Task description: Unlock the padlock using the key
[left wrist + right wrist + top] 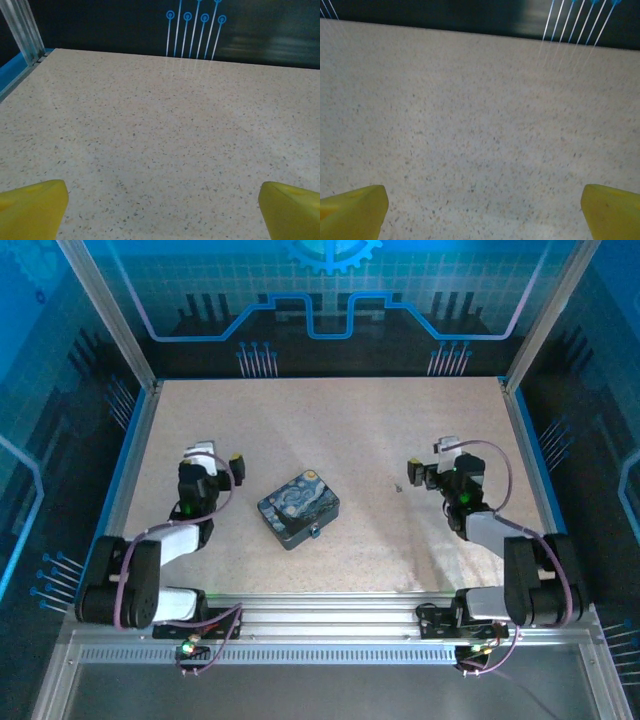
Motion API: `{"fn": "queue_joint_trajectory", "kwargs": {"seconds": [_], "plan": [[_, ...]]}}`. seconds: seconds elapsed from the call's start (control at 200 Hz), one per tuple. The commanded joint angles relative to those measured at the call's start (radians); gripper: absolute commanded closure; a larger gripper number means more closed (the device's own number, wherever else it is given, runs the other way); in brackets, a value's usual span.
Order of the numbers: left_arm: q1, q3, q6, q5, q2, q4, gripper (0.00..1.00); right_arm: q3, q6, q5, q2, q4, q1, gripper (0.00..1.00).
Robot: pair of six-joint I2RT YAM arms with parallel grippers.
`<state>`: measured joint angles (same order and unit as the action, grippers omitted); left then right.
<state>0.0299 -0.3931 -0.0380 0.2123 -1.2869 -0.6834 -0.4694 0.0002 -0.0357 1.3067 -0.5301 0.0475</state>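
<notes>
The tiny blue padlock (314, 532) sits at the near right corner of the painted night-sky tin (298, 507), mid-table. The key (398, 486) is a dark speck lying on the tabletop, right of the tin. My left gripper (218, 453) stands open left of the tin, well apart from it. My right gripper (429, 453) stands open just right of the key, not touching it. In the left wrist view the left gripper (160, 212) has its yellow fingertips (32, 207) spread wide over bare table. The right gripper (480, 212) likewise has its fingertips (355, 210) far apart with nothing between.
The speckled tabletop (330, 420) is fenced by aluminium posts (105, 310) and blue side rails (528, 455). A dark printed back wall (320, 330) closes the far side. Both arm bases sit on the metal rail (320, 615) at the near edge.
</notes>
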Motion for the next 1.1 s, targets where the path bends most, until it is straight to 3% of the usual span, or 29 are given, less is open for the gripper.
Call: {"fn": "queue_joint_trajectory", "kwargs": {"seconds": [0.0,0.135,0.28,0.51,0.71,1.096], "plan": [[-0.001,-0.088,-0.109,0.014,0.119,0.308,0.01,-0.064,0.031,0.044,-0.086,0.185,0.018,0.0],[-0.001,-0.162,-0.264,-0.044,0.259,0.579,0.01,-0.139,0.053,0.117,-0.17,0.391,0.054,0.0],[-0.001,-0.247,-0.454,-0.126,0.378,0.888,0.01,-0.181,0.119,0.192,-0.233,0.499,0.104,0.0],[0.036,-0.254,-0.686,-0.292,0.494,1.149,0.01,-0.218,0.286,0.247,-0.259,0.579,0.211,0.0],[0.135,-0.197,-0.782,-0.36,0.523,1.218,0.04,-0.284,0.411,0.273,-0.168,0.674,0.314,0.0],[0.282,-0.11,-0.912,-0.451,0.397,1.019,0.07,-0.404,0.509,0.339,0.114,0.654,0.473,0.0]]}}
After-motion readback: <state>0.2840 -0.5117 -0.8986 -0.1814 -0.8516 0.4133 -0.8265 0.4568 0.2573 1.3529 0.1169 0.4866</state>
